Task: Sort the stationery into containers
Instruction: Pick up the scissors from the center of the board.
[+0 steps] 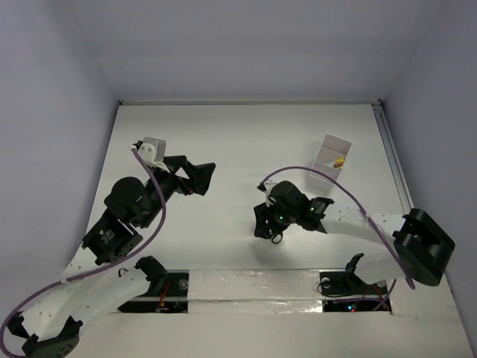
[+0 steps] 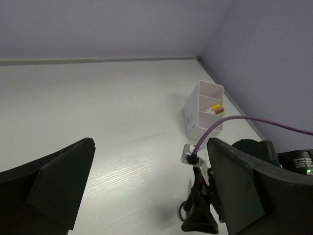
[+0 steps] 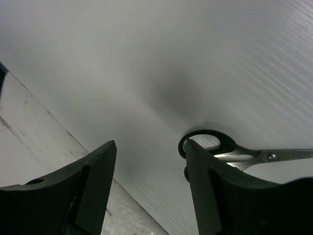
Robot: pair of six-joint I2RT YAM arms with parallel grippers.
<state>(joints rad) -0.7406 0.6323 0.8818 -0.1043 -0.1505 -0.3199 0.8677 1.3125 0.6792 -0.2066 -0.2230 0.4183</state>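
Observation:
Black-handled scissors lie flat on the white table, blades pointing right in the right wrist view. My right gripper is open and low over the table. Its right finger overlaps the handle loop, and nothing lies between the jaws. From above, the scissors' loop peeks out under the right gripper. The white divided tray stands at the back right with a yellow item in it. The tray also shows in the left wrist view. My left gripper is open and empty, raised at the left.
The right arm's purple cable arcs in front of the tray. The enclosure walls close the table at the back and sides. A taped strip runs along the near edge between the arm bases.

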